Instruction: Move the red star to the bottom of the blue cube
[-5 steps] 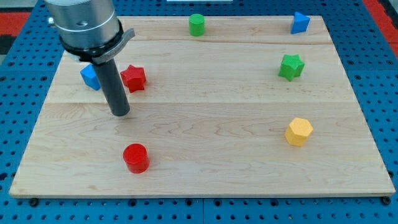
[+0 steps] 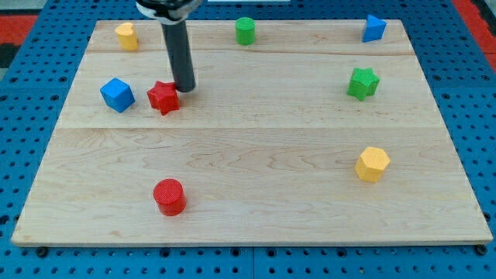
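The red star point(image 2: 163, 97) lies on the wooden board, to the right of the blue cube point(image 2: 117, 94) with a small gap between them. My tip point(image 2: 184, 87) rests on the board at the star's upper right edge, touching or nearly touching it. The rod rises from there toward the view's top.
A red cylinder point(image 2: 169, 196) stands at the lower left. A yellow block point(image 2: 126, 36) is at the top left, a green cylinder point(image 2: 246, 30) at top centre, a blue block point(image 2: 374, 29) at top right, a green star point(image 2: 363, 83) at right, a yellow hexagonal block point(image 2: 373, 163) at lower right.
My tip has moved up and to the right, from below left of the red star to its upper right. The star has shifted slightly left. The yellow block at top left is now uncovered.
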`<state>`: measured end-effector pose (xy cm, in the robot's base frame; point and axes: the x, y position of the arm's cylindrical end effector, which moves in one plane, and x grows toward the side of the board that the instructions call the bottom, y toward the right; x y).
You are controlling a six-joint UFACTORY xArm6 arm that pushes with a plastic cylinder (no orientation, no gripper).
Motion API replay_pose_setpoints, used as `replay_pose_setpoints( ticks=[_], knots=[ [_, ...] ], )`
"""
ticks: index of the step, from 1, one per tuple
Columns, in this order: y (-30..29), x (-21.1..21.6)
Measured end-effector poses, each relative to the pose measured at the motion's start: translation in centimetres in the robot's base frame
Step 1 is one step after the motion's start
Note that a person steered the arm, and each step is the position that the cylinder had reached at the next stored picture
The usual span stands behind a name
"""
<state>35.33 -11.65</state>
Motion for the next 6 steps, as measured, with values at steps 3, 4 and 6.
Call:
replay_pose_setpoints(
  ticks=[3,4,6],
  knots=[
    [0.5,4.5],
    [-1.8,9.1],
    [-4.2,5.3]
  ],
)
